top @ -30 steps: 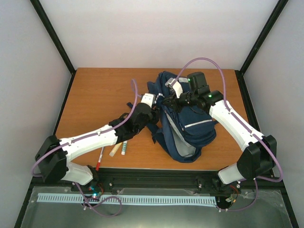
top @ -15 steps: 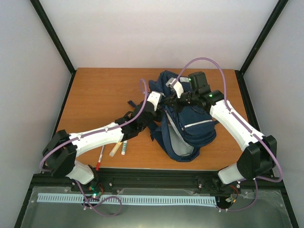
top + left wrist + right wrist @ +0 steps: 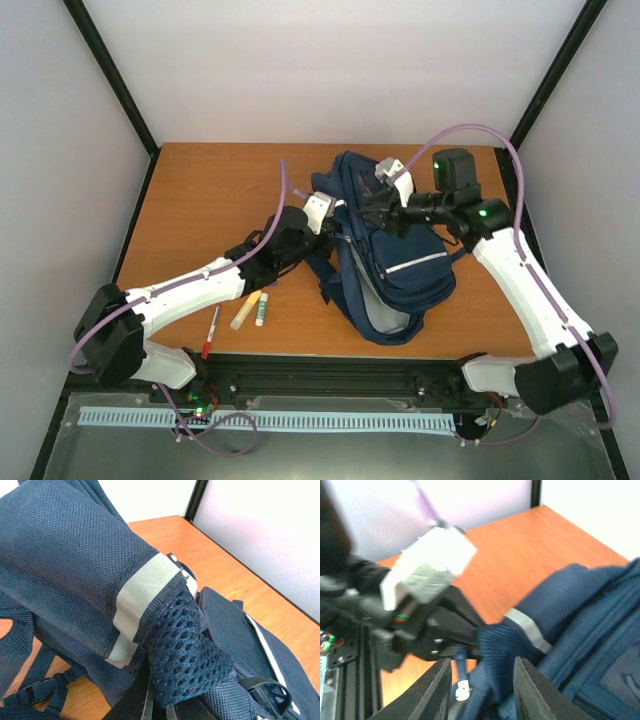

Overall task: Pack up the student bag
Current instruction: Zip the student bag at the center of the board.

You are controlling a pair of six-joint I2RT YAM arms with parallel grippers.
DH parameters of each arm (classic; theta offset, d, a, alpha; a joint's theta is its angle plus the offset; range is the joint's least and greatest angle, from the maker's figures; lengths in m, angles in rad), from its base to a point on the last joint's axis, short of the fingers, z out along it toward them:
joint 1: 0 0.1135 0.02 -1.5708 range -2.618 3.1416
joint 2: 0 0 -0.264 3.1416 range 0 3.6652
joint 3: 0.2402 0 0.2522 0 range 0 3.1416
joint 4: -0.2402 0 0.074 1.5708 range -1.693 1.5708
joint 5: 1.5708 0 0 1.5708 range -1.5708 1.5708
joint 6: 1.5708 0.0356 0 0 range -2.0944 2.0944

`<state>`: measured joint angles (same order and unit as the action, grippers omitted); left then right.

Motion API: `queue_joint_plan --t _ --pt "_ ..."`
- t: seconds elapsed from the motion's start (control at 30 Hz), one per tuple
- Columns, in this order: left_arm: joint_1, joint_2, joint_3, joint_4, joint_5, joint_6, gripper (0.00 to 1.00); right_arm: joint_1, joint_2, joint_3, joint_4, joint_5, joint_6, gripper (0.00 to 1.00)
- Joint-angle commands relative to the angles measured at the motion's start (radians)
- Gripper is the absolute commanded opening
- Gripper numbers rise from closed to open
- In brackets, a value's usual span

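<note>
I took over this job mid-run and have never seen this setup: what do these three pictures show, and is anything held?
Two robot arms stand at the near edge of a wooden table. The wide picture looks down from above and behind them; the other two come from a camera on each wrist. The navy student bag lies in the middle. The left claw is shut on its side fabric, by a pale stripe. The right claw is open at the bag, holding nothing. Near the front edge lie a red pen, a pale stick and a white marker.
</note>
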<state>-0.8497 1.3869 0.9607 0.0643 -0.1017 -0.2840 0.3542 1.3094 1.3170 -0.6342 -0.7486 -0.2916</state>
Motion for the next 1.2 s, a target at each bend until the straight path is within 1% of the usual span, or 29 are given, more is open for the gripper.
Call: queue_joint_plan --t 0.0,0.07,0.1,0.23,0.3,0.4,0.7,0.77,0.8,0.9,1.0,1.17 --pt "0.008 -0.049 0.034 0.118 0.149 -0.053 0.01 0.023 -0.086 0.004 -0.117 -0.124 -0.230 0.35" --pt "0.011 -0.046 0.035 0.126 0.172 -0.066 0.01 0.037 -0.087 0.008 -0.195 -0.136 -0.356 0.37" --pt "0.013 -0.044 0.036 0.129 0.178 -0.072 0.01 0.041 -0.086 -0.001 -0.197 -0.124 -0.389 0.39" --pt "0.029 -0.031 0.048 0.144 0.241 -0.096 0.01 0.051 -0.067 -0.036 -0.187 -0.093 -0.470 0.44" --pt "0.039 -0.020 0.062 0.142 0.302 -0.108 0.01 0.075 -0.047 -0.041 -0.181 -0.056 -0.494 0.45" --pt "0.049 -0.007 0.082 0.144 0.364 -0.123 0.01 0.121 -0.023 -0.054 -0.148 0.028 -0.514 0.47" --pt "0.062 -0.006 0.098 0.150 0.391 -0.151 0.01 0.211 0.000 -0.086 -0.099 0.185 -0.565 0.48" --pt "0.061 -0.008 0.099 0.150 0.393 -0.154 0.01 0.223 0.003 -0.100 -0.079 0.216 -0.569 0.51" --pt "0.061 -0.009 0.099 0.147 0.393 -0.155 0.01 0.227 0.004 -0.105 -0.073 0.228 -0.573 0.55" --pt "0.064 -0.010 0.101 0.139 0.390 -0.155 0.01 0.241 0.002 -0.116 -0.072 0.268 -0.587 0.57" --pt "0.069 -0.014 0.094 0.132 0.372 -0.164 0.01 0.253 -0.030 -0.120 -0.089 0.311 -0.596 0.60" --pt "0.070 -0.024 0.069 0.161 0.362 -0.182 0.01 0.308 -0.108 -0.196 -0.062 0.488 -0.603 0.63"
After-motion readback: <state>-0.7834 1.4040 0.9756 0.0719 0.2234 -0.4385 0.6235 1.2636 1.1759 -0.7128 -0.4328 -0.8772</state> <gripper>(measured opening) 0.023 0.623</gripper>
